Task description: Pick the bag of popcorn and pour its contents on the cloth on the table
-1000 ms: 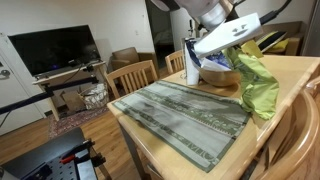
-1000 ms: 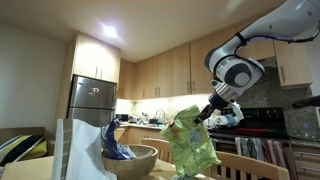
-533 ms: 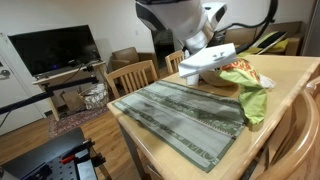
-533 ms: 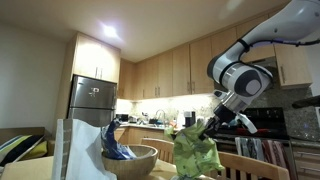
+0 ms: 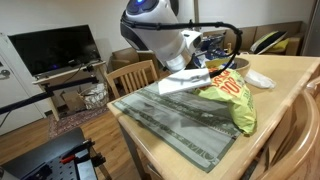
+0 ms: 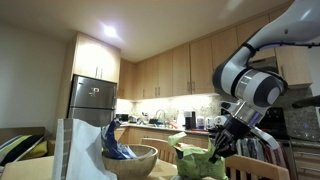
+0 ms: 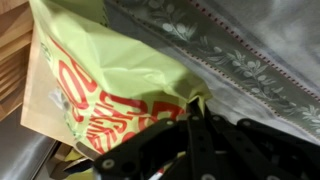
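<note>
Currently the gripper [image 7: 193, 120] is clamping shut on a crumpled edge of the bag of popcorn [image 7: 110, 75]. In the wrist view its black fingers [image 7: 215, 150] are entering from 6 o'clock. The lime-green film with orange-red lettering is filling the frame from 9 to 12 o'clock. The cloth [image 7: 235, 50], grey-green with a patterned stripe, is running across that view from 12 to 3 o'clock, beneath the bag. A strip of the blond wooden surface [image 7: 14, 45] is showing at 10 o'clock.

In an exterior view the bag of popcorn [image 5: 232, 100] is hanging tilted at 3 o'clock of the cloth's middle. It is overlapping the edge of the cloth [image 5: 175, 118] and the bare surface [image 5: 290, 95] beside it. Whether its lower end is resting on the cloth cannot be told. The arm [image 5: 158, 25] is reaching in from 12 o'clock. A wooden chair [image 5: 132, 75] is standing at 10 o'clock of the cloth.

In an exterior view from table height the bag [image 6: 198, 162] is sitting low at 5 o'clock of the frame, with the gripper [image 6: 222, 152] gripping it on its 3 o'clock side. A wooden bowl [image 6: 130, 160] is standing at 9 o'clock of the bag, apart from it.
</note>
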